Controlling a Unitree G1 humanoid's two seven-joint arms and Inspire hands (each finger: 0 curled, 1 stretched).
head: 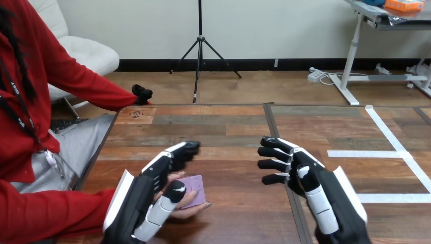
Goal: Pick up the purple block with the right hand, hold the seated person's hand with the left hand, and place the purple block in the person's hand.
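Purple flat square block [195,189] lies on the person's upturned hand [189,210] near the wooden table's [228,127] left edge, so I judge the placing done. My black-and-white left hand [145,190] is open over that hand, thumb straight. My right hand [300,175] hangs apart, fingers relaxed, empty. Next I'd draw back gently.

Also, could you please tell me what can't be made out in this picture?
- The person's hand, head view: mostly hidden under the left hand.
- The purple block: left edge covered by that hand's thumb.
- The right hand: palm turned away, wrist cut by the bottom edge.
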